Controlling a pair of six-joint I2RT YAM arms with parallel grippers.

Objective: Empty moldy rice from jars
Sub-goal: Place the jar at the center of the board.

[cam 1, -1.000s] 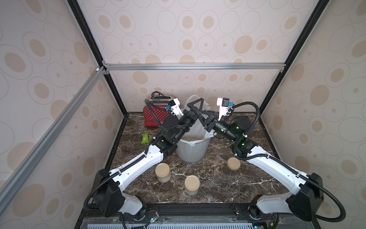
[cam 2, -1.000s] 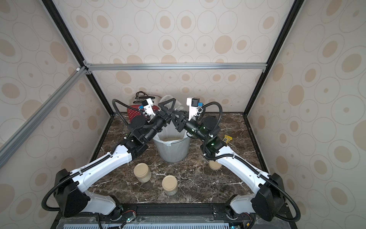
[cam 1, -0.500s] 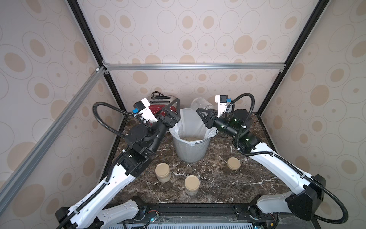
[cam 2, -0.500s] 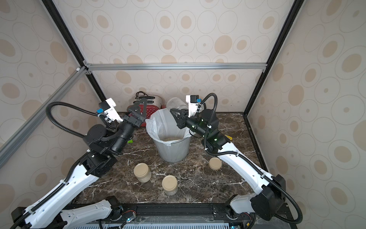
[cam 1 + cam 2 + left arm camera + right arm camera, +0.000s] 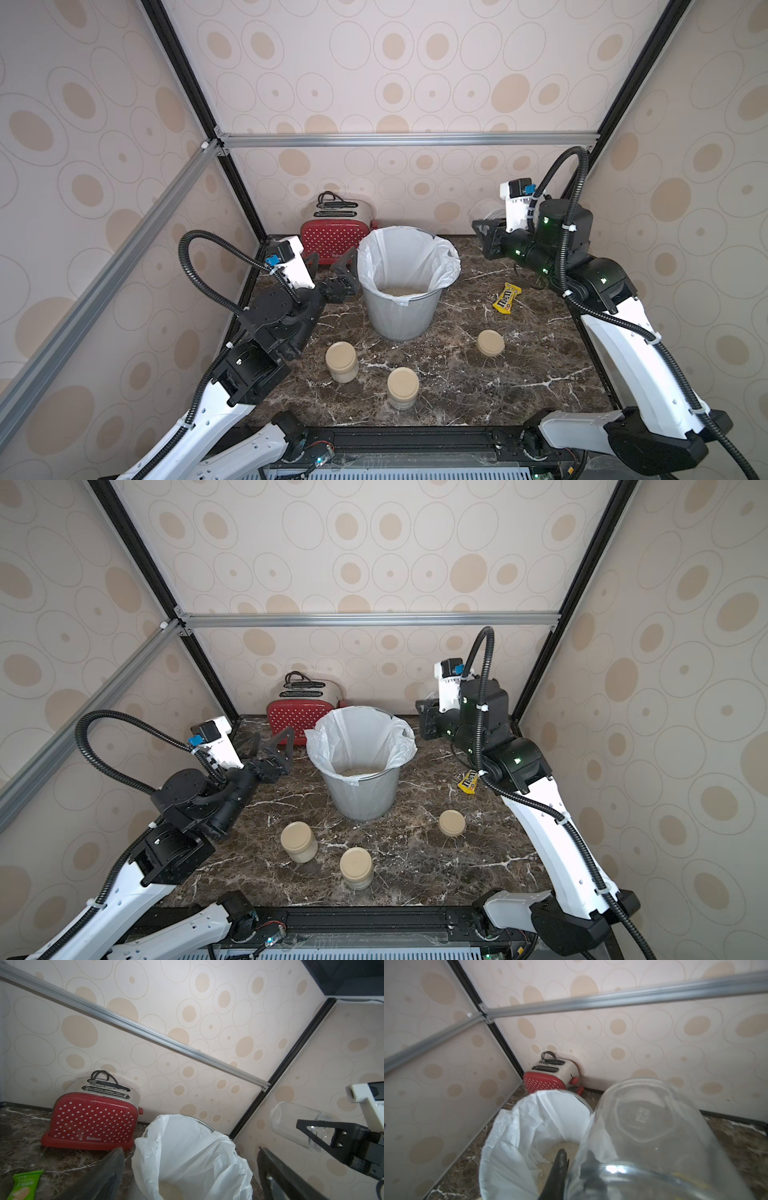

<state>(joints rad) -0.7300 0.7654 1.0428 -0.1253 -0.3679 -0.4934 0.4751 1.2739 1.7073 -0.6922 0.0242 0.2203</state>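
Note:
My right gripper [image 5: 484,243] [image 5: 575,1160] is shut on the rim of an empty clear glass jar [image 5: 654,1126] [image 5: 291,1126]. It holds the jar on its side in the air, right of the grey mesh bin [image 5: 399,320] [image 5: 359,800]. Moldy rice [image 5: 401,291] [image 5: 562,1147] lies in the bin's white liner. Two lidded jars [image 5: 341,361] [image 5: 402,388] with pale grains inside stand in front of the bin. A loose beige lid [image 5: 490,343] lies to the front right. My left gripper [image 5: 330,259] [image 5: 191,1150] hangs open and empty just left of the bin.
A red dotted toaster [image 5: 334,241] stands against the back wall, left of the bin. A yellow candy packet [image 5: 507,297] lies on the marble under my right arm. A green snack packet [image 5: 22,1184] lies near the left wall. Black frame posts stand at the back corners.
Both arms have drawn back from above the bin. The left gripper went left, empty. The right gripper carried the emptied jar to the back right.

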